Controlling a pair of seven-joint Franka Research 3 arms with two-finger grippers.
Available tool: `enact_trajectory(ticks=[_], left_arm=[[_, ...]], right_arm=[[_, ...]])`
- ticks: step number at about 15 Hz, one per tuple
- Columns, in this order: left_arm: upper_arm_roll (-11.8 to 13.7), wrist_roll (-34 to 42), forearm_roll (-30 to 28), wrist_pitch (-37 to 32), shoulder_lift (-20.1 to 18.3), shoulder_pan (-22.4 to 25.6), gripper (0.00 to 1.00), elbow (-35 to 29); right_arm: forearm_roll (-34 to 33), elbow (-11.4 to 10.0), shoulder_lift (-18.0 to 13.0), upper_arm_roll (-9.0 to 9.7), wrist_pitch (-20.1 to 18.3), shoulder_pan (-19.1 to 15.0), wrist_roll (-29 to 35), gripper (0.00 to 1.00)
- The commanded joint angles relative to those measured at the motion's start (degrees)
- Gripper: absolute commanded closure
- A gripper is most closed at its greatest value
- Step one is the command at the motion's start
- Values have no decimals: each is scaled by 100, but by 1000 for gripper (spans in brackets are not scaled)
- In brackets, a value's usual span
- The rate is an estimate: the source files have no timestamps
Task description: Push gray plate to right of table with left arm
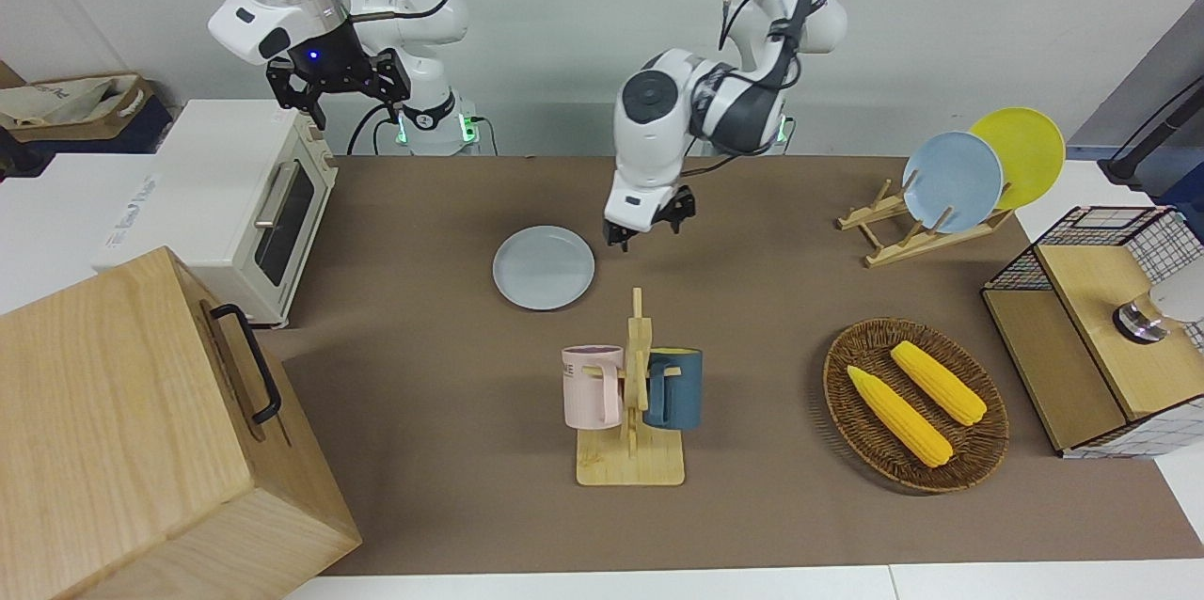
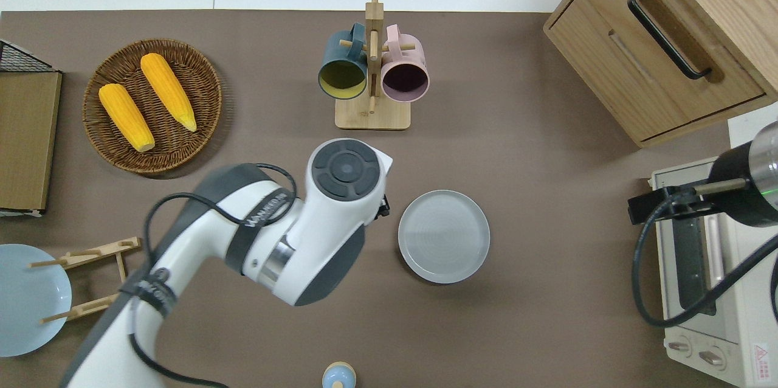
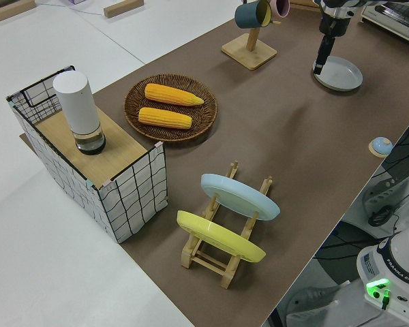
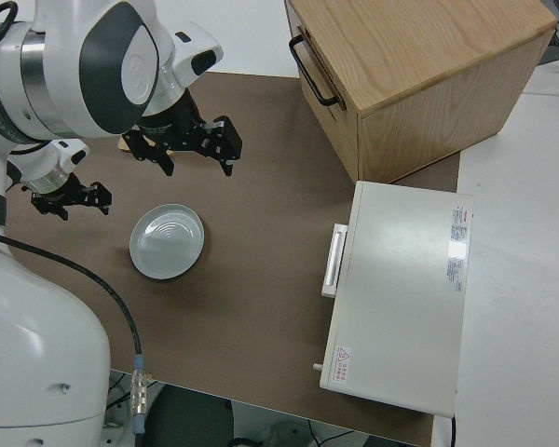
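The gray plate [image 1: 544, 267] lies flat on the brown table [image 1: 423, 393], nearer to the robots than the mug rack; it also shows in the overhead view [image 2: 444, 236], the left side view [image 3: 338, 73] and the right side view [image 4: 168, 240]. My left gripper [image 1: 647, 228] is open and empty, raised over bare mat just beside the plate, toward the left arm's end of the table, not touching it. In the overhead view its wrist [image 2: 346, 169] hides the fingers. It also shows in the right side view [image 4: 70, 198]. My right gripper [image 1: 339, 90] is parked and open.
A wooden mug rack [image 2: 372, 96] holds a pink and a dark blue mug. A wicker basket [image 2: 109, 151] holds two corn cobs. A plate rack [image 1: 926, 228] holds a sky-blue and a yellow plate. A toaster oven [image 1: 240, 205], a wooden cabinet [image 1: 132, 431] and a wire crate [image 1: 1101, 327] stand at the table's ends.
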Motion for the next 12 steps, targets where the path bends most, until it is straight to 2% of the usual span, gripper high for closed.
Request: enact_trajectory(ticks=[1, 5, 9, 12], left_arm=[[-1, 1497, -327, -605, -670, 814, 5, -88], [-1, 2947, -502, -1114, -1188, 1710, 7, -10], [35, 3775, -652, -2115, -1233, 2247, 7, 884], [61, 4094, -696, -2433, -1242, 2512, 7, 1203]], right_arm=[[25, 53, -14, 93, -90, -107, 66, 17], [25, 53, -14, 93, -90, -116, 66, 17], [25, 53, -14, 93, -90, -107, 75, 17], [25, 53, -14, 93, -90, -107, 66, 17]])
